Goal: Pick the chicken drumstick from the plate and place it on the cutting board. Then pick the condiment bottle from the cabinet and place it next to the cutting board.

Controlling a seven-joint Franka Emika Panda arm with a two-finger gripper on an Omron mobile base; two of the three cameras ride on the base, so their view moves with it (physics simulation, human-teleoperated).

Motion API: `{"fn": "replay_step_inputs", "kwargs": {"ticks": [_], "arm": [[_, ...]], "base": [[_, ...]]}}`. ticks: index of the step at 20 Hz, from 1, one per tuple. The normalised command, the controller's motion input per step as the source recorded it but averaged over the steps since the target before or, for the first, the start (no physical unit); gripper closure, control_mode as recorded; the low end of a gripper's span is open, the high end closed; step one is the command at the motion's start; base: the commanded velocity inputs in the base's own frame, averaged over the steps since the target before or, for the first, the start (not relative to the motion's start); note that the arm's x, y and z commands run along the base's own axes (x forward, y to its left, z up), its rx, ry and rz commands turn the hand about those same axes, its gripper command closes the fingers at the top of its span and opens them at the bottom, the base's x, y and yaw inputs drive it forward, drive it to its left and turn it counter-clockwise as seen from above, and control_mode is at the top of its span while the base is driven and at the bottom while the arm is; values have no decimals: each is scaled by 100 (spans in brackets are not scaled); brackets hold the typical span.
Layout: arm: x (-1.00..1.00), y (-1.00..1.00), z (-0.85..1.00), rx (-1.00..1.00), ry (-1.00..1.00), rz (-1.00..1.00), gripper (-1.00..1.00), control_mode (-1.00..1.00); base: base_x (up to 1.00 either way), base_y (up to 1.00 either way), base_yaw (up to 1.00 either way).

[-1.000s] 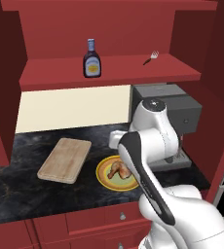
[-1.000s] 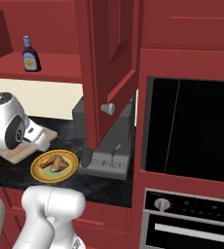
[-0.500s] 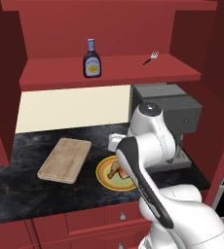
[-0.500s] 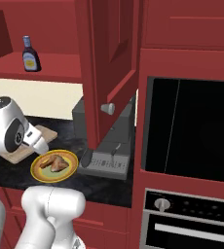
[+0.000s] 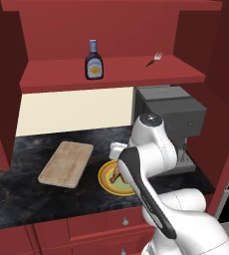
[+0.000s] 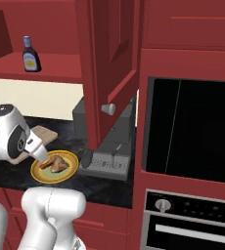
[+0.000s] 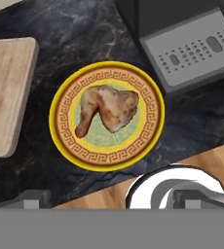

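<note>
So the claw point(image 7: 106, 199) is spread wide with nothing in it, its two dark tips poking up at the bottom edge of the hand view, one at lower left and one at lower right. It hangs above the plate point(image 7: 65, 141), not touching anything.

Dead centre of the hand view sits the chicken drumstick point(image 7: 106, 111), lying on the pale green middle of the plate with its narrow end pointing toward the lower left of the frame. In the right base view the same drumstick point(image 6: 56, 163) shows at lower left on the plate point(image 6: 68, 171), just beside the white arm.

Left edge of the hand view has the cutting board point(image 7: 7, 97), near the plate but apart from it, with a strip of dark marble counter point(image 7: 60, 44) between them. In the left base view the board point(image 5: 66, 163) lies left of centre, and the plate point(image 5: 106, 178) is half hidden behind the arm.

Upper right of the hand view is a grey appliance point(image 7: 192, 48), close to the plate.

Up top in the left base view, the bottle point(image 5: 93, 62) stands upright on the red shelf of the cabinet point(image 5: 136, 74), with a small fork point(image 5: 154, 59) further right on the same shelf.
</note>
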Motion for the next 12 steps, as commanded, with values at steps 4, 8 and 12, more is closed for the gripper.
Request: {"fn": "replay_step_inputs", "kwargs": {"ticks": [4, 8, 12], "arm": [[0, 5, -19, 5, 3, -3, -100, -100], [0, 1, -21, 3, 0, -3, -100, -100], [0, 0, -19, 0, 0, -4, -100, -100]], "base": [[0, 0, 0], [0, 0, 0], [0, 0, 0]]}}
